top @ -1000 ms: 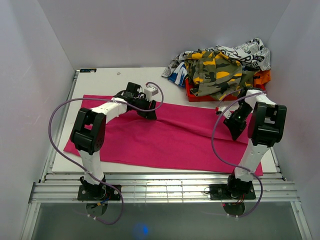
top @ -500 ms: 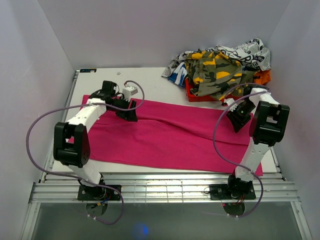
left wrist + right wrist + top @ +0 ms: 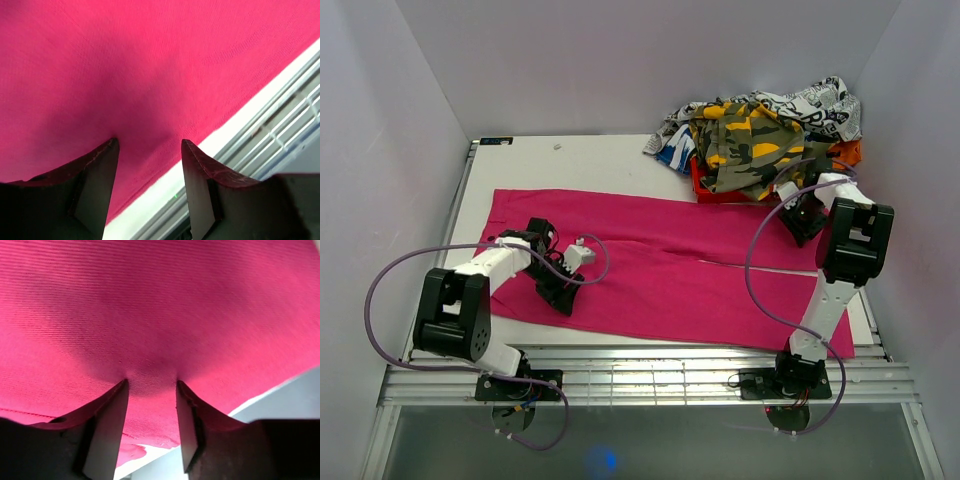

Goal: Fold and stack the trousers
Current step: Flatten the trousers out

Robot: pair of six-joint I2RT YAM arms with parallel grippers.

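The hot-pink trousers (image 3: 660,265) lie spread flat across the table, from the back left to the front right corner. My left gripper (image 3: 560,295) is low over their front left part, near the front edge. In the left wrist view it (image 3: 149,142) is open, its tips on the pink fabric (image 3: 150,65) just inside the cloth's edge. My right gripper (image 3: 803,222) is at the trousers' back right edge, beside the clothes pile. In the right wrist view it (image 3: 151,382) is open, its tips pressed on the fabric (image 3: 160,300) near a hem.
A pile of clothes (image 3: 760,135), camouflage and printed, sits in a red bin (image 3: 705,190) at the back right. White walls close in on the left, back and right. Metal rails (image 3: 650,375) run along the front edge. Bare white table (image 3: 570,160) shows behind the trousers.
My left gripper moved from the back left of the trousers forward to their front edge. My right gripper moved back toward the pile. The ridge across the cloth has opened at its right part into a gap between the legs.
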